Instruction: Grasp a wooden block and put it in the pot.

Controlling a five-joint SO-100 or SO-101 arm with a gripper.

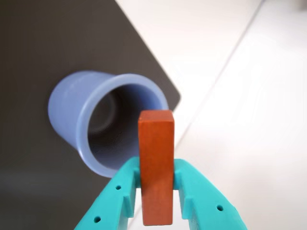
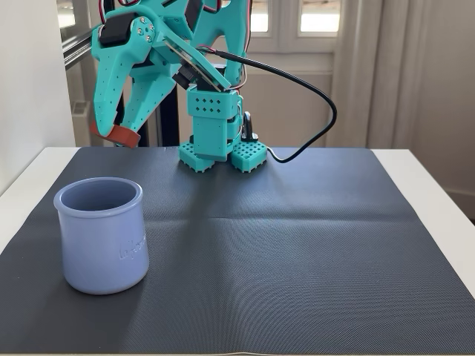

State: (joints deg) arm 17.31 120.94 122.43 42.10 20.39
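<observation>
The fingers [image 1: 157, 191] are clamped on the red block [image 1: 156, 163], held high so it can clear the rim of the pot [image 1: 91, 129].

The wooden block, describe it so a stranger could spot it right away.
In the fixed view, find the teal arm at the back of the dark mat. Its gripper hangs above the mat, clamped on the wooden block, a small red-brown bar, unlike the lavender-blue pot in front.

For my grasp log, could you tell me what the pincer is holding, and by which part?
The pincer is shut on the wooden block, gripping its two long sides on the lower half; the upper end sticks out free.
</observation>
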